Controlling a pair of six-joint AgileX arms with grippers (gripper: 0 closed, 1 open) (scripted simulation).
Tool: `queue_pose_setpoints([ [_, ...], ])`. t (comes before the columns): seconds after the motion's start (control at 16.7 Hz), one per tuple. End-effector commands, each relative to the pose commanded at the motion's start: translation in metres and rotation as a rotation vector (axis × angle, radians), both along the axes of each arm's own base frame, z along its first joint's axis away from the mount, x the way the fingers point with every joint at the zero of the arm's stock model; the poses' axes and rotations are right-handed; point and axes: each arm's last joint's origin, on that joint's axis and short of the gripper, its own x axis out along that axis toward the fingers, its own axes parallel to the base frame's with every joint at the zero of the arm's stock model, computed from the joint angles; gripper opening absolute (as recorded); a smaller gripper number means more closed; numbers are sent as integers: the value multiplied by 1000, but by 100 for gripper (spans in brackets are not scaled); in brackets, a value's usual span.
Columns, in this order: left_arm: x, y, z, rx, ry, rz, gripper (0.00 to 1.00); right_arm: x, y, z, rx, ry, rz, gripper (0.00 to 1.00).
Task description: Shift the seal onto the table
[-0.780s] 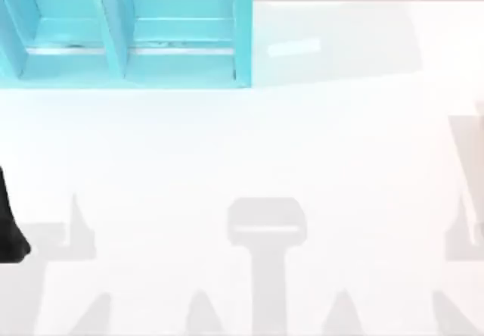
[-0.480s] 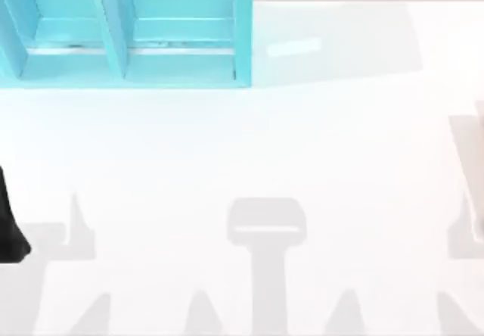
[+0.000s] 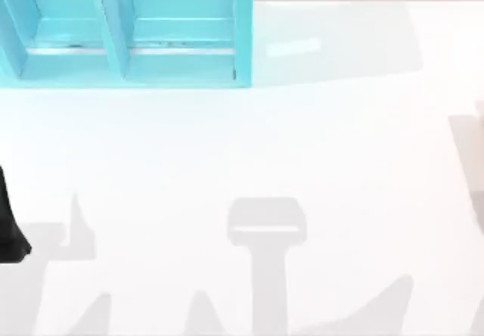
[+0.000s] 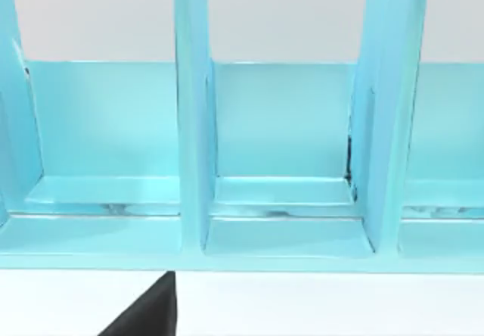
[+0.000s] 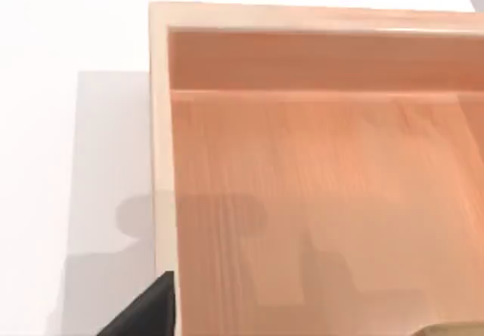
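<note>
The right end effector [image 5: 147, 309] hovers over a wooden tray [image 5: 318, 185] on the white table [image 3: 242, 162]; whether it is open I cannot tell. A tan sliver [image 5: 454, 330], possibly the seal, lies inside the tray. Left arm [image 3: 11, 222] sits parked at the table's left, near the blue shelf [image 3: 128, 33].

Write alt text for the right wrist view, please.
A shallow wooden tray with a raised rim sits on the white table, seen from above at a slant. A tan object peeks in at the picture's edge inside the tray, and a dark gripper part juts in.
</note>
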Motion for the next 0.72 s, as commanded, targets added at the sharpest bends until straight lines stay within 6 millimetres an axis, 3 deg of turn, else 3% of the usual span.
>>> queue_pose_setpoints([
  [0.3,0,0,0,0,0,0,100,59,-44,21,42,463,-33,100],
  [0.54,0,0,0,0,0,0,100,100,-84,12,122,765,-6,100],
  [0.72,0,0,0,0,0,0,100,118,-104,3,173,906,23,100],
])
